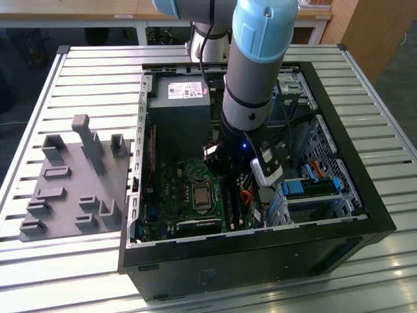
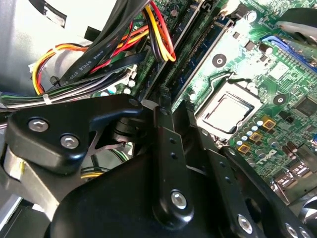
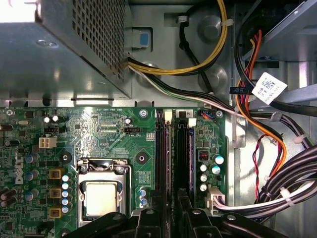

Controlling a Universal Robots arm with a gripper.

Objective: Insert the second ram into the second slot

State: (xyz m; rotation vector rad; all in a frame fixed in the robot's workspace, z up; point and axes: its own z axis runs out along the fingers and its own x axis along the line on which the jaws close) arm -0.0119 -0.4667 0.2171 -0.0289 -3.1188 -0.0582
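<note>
In the second wrist view, the black claw (image 2: pixel 171 106) fills the lower frame, its fingers drawn close together over the memory slots (image 2: pixel 190 59); whether anything is pinched between them cannot be made out. The first wrist view shows two dark slots (image 3: pixel 174 153) running up the frame's centre, right of the processor socket (image 3: pixel 101 196); the second ram (image 3: pixel 190 158) looks to be in the left one, its lower end hidden by the claw. The exterior view gives the open computer case (image 1: pixel 365 215) on the slatted counter (image 1: pixel 39 98), arm (image 1: pixel 251 85) reaching inside, grey fixture tray (image 1: pixel 65 189) at left.
</note>
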